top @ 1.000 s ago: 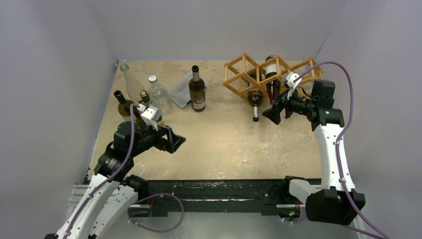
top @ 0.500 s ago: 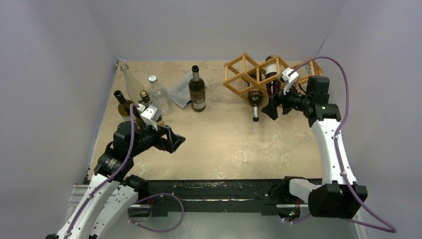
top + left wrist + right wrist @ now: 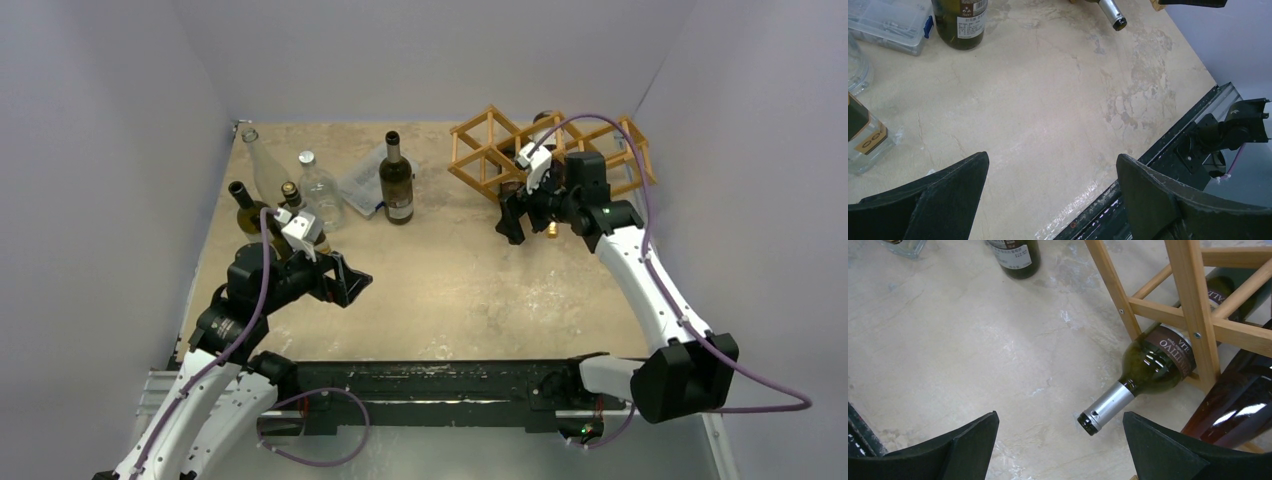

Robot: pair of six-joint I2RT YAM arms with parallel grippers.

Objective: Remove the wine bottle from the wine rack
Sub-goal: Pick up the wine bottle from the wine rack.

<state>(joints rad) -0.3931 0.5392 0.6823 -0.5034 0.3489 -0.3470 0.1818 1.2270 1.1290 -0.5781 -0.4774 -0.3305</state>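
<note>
The wine rack [image 3: 506, 119] of light wooden rods stands at the back right of the table, and its rods [image 3: 1192, 300] fill the upper right of the right wrist view. A green wine bottle [image 3: 1155, 362] lies in a low cell, its silver-capped neck [image 3: 1105, 408] sticking out over the table. A dark reddish bottle [image 3: 1243, 400] lies beside it. My right gripper [image 3: 1060, 420] is open above that neck, which sits just inside the right finger, untouched. From the top view the right gripper [image 3: 515, 215] hides the bottle. My left gripper [image 3: 355, 285] is open and empty over bare table [image 3: 1053, 160].
A dark labelled bottle [image 3: 397, 180] stands mid-back beside a clear plastic compartment box [image 3: 362, 182]. Several bottles, clear [image 3: 320, 190] and dark [image 3: 245, 205], stand at the left by my left arm. Grey walls enclose the table.
My right arm has swung left, carrying its open gripper from beside the rack's front to over the green bottle's neck. The left arm has not moved.
</note>
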